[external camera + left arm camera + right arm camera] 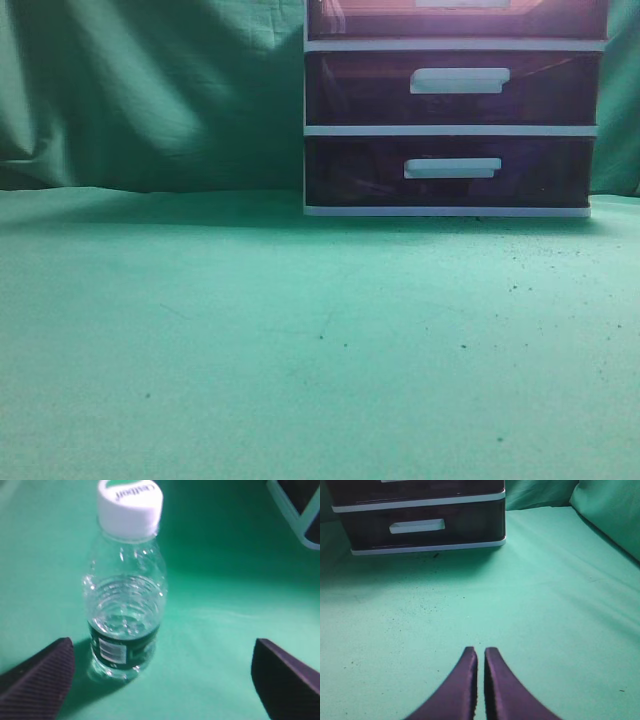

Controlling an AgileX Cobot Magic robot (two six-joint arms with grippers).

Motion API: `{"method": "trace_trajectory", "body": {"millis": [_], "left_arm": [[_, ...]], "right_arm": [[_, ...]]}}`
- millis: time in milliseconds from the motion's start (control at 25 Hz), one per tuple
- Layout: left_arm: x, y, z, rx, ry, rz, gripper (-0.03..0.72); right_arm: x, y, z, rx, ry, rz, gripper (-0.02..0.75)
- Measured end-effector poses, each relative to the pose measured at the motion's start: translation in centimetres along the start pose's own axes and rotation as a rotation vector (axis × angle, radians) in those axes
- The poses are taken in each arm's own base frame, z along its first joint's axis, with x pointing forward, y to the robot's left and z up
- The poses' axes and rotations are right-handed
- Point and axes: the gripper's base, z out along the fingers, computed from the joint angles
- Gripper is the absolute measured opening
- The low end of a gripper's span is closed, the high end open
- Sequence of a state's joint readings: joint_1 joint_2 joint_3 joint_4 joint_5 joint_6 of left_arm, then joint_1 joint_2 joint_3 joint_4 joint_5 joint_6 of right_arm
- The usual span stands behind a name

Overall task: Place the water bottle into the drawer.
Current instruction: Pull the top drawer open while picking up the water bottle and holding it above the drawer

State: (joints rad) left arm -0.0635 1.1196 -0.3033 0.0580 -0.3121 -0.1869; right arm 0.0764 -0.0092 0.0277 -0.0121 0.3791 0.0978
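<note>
The water bottle (125, 595) is clear with a white cap and a dark green label, and stands upright on the green cloth in the left wrist view. My left gripper (162, 650) is open wide, with the bottle between its fingers, nearer the left one and touching neither. The drawer (370, 20), reddish-tinted with a white handle, is the top one of the white-framed cabinet and is shut; the exterior view shows only its lower part. My right gripper (480, 651) is shut and empty above the cloth, well in front of the cabinet. The exterior view shows neither gripper nor the bottle.
Two darker drawers (450, 85) with white handles sit shut below the reddish one; the lower ones also show in the right wrist view (470, 527). A cabinet corner (300, 510) shows at the left wrist view's upper right. Green cloth (300, 330) covers table and backdrop.
</note>
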Motion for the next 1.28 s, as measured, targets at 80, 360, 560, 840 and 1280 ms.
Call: {"method": "trace_trajectory", "body": {"millis": [80,360,560,840,1280], "left_arm": [[-0.1,0.2,0.3,-0.020,-0.018,0.011,0.640],[-0.4,0.8,2.6,-0.076,-0.059,0.021,0.640],[-0.9,0.8,5.8,-0.091,-0.028,0.015,0.640],[-0.8,1.1,9.4,-0.115,0.020,0.010,0.533],[-0.8,0.2,9.4,-0.017,0.050,0.100,0.297]], "right_arm": [[0.0,0.0,0.0,0.000,0.000,0.000,0.000],[0.0,0.0,0.0,0.000,0.000,0.000,0.000],[0.0,0.0,0.0,0.000,0.000,0.000,0.000],[0.0,0.0,0.0,0.000,0.000,0.000,0.000],[0.0,0.0,0.0,0.000,0.000,0.001,0.000]]}}
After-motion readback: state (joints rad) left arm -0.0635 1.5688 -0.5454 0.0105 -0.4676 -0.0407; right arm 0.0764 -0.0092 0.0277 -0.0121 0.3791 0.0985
